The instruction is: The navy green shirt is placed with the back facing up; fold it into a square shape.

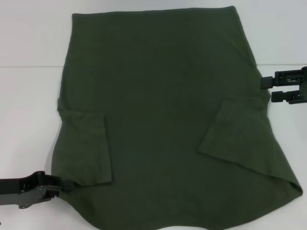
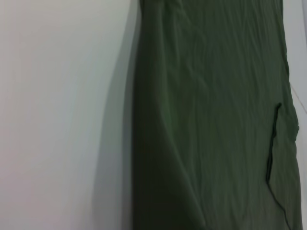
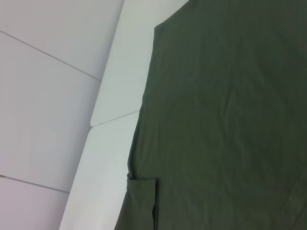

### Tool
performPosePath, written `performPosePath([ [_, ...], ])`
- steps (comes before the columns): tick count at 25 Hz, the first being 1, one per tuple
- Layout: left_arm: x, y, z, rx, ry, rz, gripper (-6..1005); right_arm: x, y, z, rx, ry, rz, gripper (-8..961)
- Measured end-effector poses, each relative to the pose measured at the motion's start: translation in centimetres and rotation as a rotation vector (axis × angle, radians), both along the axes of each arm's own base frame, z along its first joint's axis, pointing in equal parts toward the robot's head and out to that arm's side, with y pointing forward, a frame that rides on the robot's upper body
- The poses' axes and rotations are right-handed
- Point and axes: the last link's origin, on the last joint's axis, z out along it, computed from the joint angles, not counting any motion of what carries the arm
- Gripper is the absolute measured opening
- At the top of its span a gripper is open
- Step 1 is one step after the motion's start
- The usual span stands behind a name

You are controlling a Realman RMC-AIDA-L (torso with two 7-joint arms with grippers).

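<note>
The navy green shirt (image 1: 163, 120) lies spread on the white table (image 1: 29, 96), filling most of the head view. Both short sleeves are folded inward onto the body, one on the left (image 1: 88, 146) and one on the right (image 1: 235, 132). My left gripper (image 1: 66, 185) is at the shirt's near left edge and is closing on the cloth there. My right gripper (image 1: 266, 89) stands at the shirt's right edge, about mid-height, with its two black fingers apart and nothing between them. The left wrist view shows the shirt's edge (image 2: 144, 143) casting a wide shadow on the table.
White table surface (image 1: 288, 43) shows on both sides of the shirt and beyond its far edge. A seam between table panels (image 3: 115, 117) runs beside the cloth in the right wrist view.
</note>
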Motion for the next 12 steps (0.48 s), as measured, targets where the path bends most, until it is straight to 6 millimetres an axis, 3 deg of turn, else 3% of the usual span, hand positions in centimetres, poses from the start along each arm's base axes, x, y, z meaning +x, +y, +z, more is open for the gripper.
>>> performPosePath([
  [12, 0.36, -0.13, 0.25, 0.008, -0.024, -0.053, 76, 0.31, -0.59, 0.0, -0.027, -0.007, 0.008, 790],
])
